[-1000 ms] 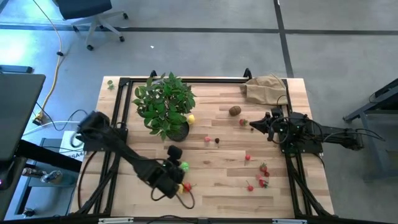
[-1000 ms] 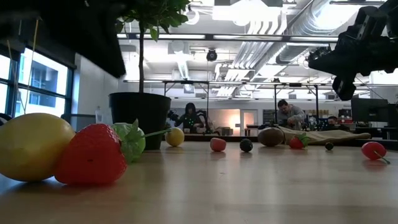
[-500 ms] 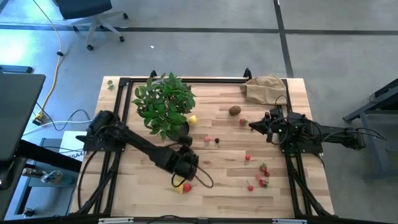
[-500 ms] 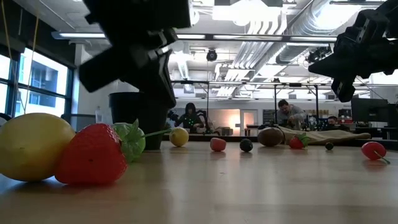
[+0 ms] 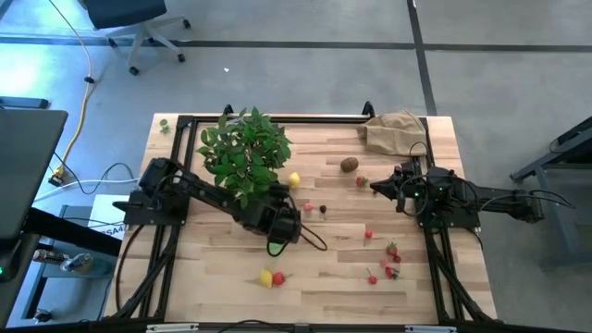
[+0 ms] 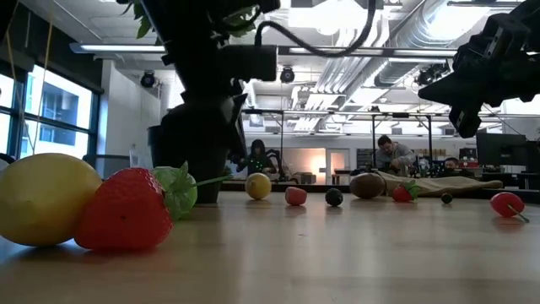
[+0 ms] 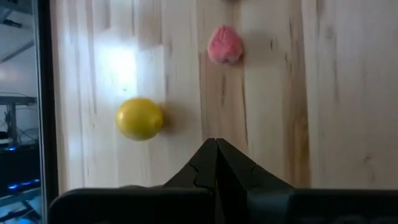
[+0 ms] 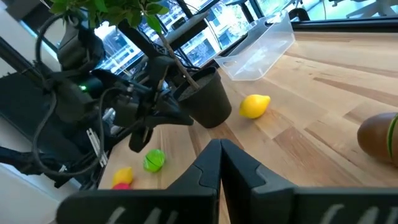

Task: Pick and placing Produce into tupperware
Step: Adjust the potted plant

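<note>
I see the produce scattered over the wooden desk point(image 5: 324, 277): a lemon point(image 5: 265, 277) and strawberry point(image 5: 278, 277) at lower centre, another lemon point(image 5: 294, 179) by the potted plant point(image 5: 245, 157). The clear tupperware point(image 8: 258, 43) sits empty behind the plant. The left gripper point(image 5: 282, 227), closed and empty, hangs mid-desk; the right gripper point(image 5: 377, 185), closed too, waits at right, near the paper bag point(image 5: 393, 131).

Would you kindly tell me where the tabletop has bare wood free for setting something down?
Bare wood lies along the near edge right of the lemon and strawberry, and between the potted plant and paper bag. It is crowded among the red berries below the right claw.
</note>
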{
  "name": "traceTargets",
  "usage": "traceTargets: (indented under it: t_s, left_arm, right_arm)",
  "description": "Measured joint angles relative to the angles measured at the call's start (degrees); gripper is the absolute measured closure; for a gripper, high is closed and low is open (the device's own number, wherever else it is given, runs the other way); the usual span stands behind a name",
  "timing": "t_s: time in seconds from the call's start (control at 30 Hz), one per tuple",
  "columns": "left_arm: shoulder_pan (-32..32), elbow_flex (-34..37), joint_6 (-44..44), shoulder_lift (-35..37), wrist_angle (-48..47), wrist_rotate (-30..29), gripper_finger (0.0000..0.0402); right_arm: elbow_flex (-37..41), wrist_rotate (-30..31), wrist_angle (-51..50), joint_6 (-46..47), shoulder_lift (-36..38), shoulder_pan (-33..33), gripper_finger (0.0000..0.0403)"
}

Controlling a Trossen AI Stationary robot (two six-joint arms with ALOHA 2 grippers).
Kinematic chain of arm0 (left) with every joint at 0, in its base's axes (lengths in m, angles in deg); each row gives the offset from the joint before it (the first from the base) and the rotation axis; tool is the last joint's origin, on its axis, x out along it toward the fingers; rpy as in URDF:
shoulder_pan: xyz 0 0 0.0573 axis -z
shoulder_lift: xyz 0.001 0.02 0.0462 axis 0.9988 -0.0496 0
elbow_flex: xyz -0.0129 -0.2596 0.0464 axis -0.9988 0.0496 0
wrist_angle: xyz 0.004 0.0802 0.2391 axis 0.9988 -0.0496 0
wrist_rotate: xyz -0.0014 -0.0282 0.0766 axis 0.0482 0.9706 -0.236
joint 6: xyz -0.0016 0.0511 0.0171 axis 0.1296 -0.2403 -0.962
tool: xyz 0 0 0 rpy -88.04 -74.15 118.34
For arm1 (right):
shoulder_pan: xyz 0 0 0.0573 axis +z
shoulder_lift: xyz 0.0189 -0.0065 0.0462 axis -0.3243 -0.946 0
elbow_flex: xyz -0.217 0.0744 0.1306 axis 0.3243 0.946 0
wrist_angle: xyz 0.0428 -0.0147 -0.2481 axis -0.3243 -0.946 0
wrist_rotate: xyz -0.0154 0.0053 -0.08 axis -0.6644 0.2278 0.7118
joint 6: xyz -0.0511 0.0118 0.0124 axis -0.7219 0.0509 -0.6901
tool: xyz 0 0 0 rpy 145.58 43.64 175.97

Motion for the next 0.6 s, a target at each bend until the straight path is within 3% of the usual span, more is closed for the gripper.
traceTargets:
  t_s: [0.27,0.6]
  left_arm:
    - [-0.26,-0.02,-0.03,-1.74,-3.80,0.52,0.0401]
    - [-0.16,0.00,9.72,-1.74,-13.37,-0.46,0.0401]
  right_arm:
    - [0.00,-0.82,0.02,-0.70,0.00,0.00,0.0402]
    - [-0.02,-1.63,0.07,-0.61,-0.32,0.00,0.0402]
